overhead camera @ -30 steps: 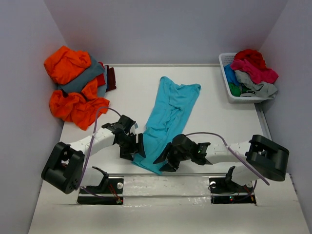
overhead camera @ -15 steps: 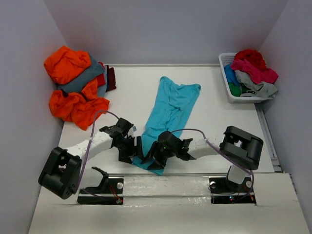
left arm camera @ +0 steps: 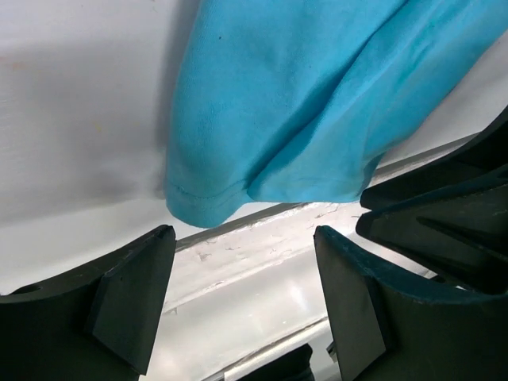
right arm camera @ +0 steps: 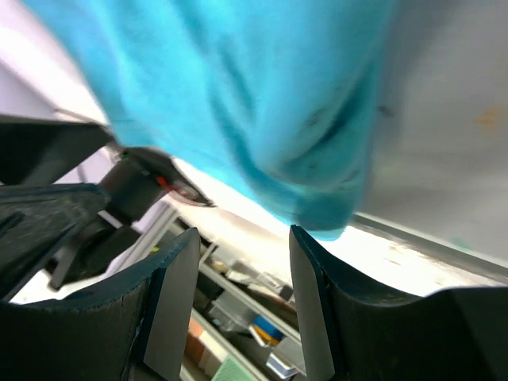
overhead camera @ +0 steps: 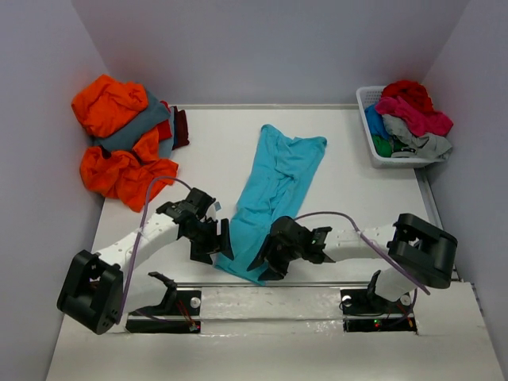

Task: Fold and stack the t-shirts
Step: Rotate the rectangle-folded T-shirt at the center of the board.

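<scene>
Turquoise t-shirt (overhead camera: 278,178) lies stretched along the middle of the desk (overhead camera: 357,206); at the desk's near edge I see left end effector (overhead camera: 222,240) and right end effector (overhead camera: 259,262) flanking its hem, the left spread wide, the right half open (both gripping nothing).

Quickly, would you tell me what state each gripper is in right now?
Left gripper: open, holding nothing; the turquoise t-shirt hem lies just ahead of it.
Right gripper: half open, holding nothing, at the same hem.
</scene>
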`<state>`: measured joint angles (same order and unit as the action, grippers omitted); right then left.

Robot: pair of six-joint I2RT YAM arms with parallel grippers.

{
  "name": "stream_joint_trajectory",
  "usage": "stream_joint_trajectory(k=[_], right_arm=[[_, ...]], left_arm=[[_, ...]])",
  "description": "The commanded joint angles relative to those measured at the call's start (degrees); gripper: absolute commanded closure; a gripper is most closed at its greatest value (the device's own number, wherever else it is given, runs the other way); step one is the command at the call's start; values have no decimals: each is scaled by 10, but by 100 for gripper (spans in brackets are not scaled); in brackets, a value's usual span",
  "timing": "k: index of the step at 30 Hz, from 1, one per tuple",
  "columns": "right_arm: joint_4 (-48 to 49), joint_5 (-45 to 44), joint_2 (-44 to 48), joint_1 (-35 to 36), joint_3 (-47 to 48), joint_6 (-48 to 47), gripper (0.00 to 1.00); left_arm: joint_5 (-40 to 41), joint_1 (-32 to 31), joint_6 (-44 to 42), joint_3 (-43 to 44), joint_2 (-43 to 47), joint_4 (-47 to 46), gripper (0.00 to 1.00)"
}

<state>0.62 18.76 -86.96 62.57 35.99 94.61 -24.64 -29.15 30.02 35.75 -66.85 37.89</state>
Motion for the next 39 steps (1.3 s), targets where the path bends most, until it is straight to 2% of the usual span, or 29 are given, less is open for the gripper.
stream_joint_trajectory(k=[1,4,9,15,30,39], right_arm=[[-146,-23,-5,-6,98,-90,45],[-209,-36,5,-6,100,-110,45],[-141,-15,40,-6,21,-80,46],[-117,-4,47,-6,-14,-76,46],[-83,4,-54,-6,50,-115,46],[-80,-11,-60,-11,60,-112,47]], left_arm=[[3,-1,-15,7,-2,12,18],[-1,-1,-15,4,-8,3,18],[-5,-1,-17,8,-16,-3,18],[-8,-1,-22,15,-35,-8,18],[-14,-1,-32,14,-87,-44,18],[-19,-1,-34,-1,-102,-64,21]])
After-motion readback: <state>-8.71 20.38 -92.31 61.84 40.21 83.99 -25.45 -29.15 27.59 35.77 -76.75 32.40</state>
